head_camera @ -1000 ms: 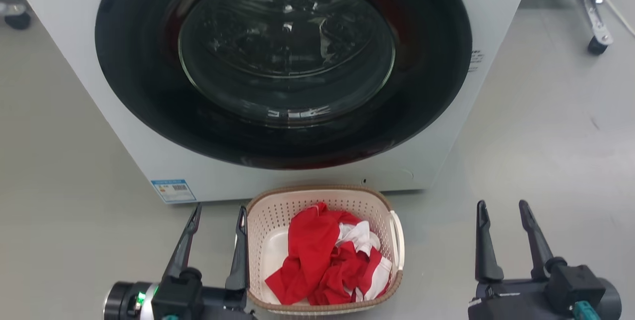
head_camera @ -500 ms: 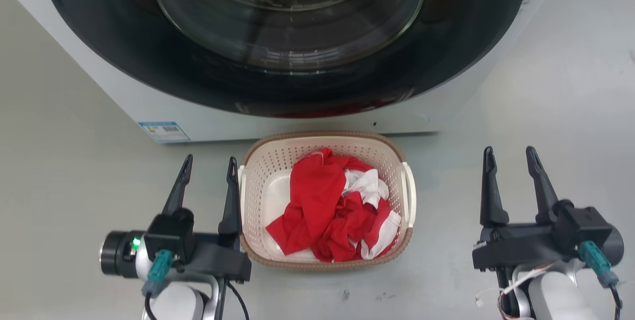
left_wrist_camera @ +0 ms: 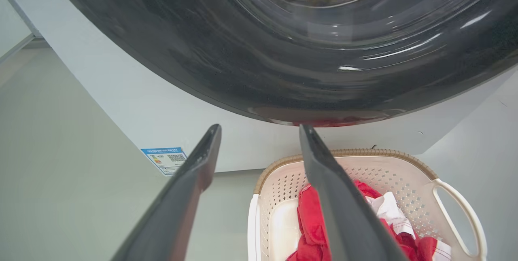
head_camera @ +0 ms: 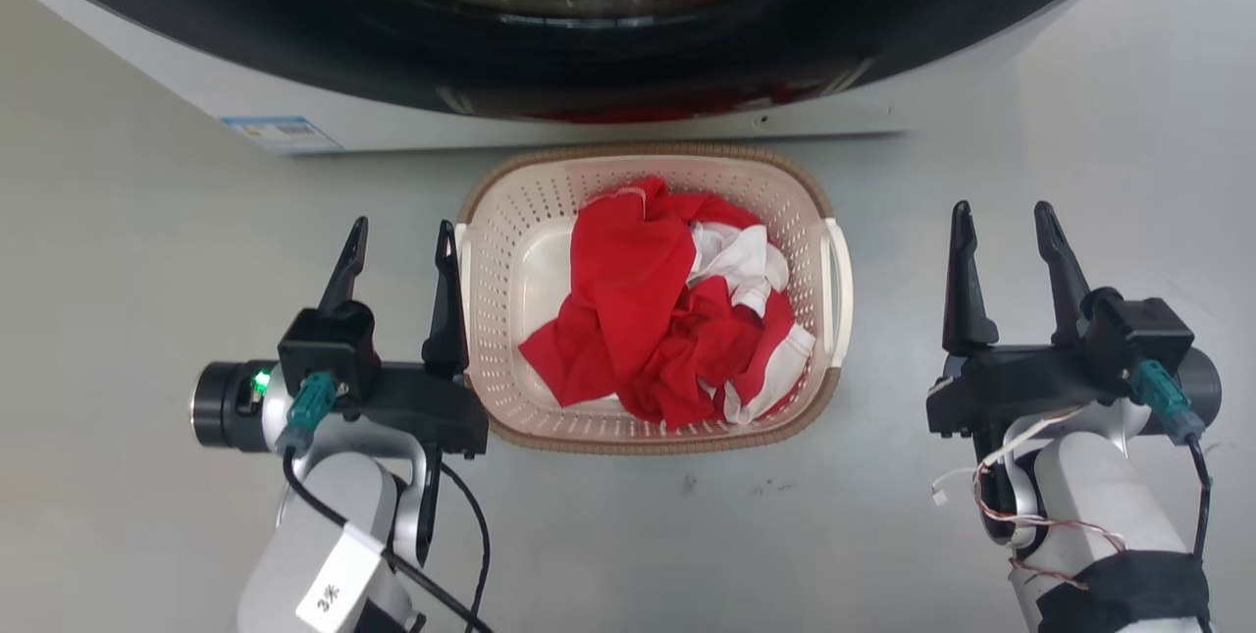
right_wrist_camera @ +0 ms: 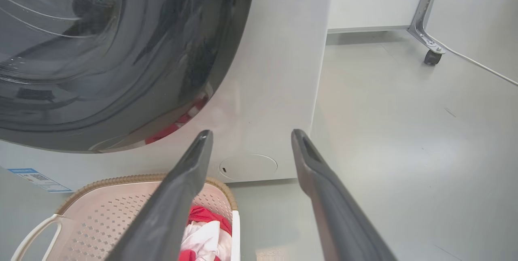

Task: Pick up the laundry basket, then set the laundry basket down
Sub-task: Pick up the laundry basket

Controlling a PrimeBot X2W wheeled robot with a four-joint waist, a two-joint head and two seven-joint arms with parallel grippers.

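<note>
The laundry basket [head_camera: 643,444] is sitting just before the washer [head_camera: 196,88] — the left gripper [head_camera: 403,223] is gaping beside its edge, the right gripper [head_camera: 1001,207] gaping over bare floor [head_camera: 1128,123].

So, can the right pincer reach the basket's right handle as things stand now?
Probably yes. The right pincer is open and apart from the laundry basket; only bare floor lies between it and the white handle on that side.

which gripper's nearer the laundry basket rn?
Left. Left gripper sits right beside the left handle of the laundry basket; right gripper stands apart, off its right side.
</note>
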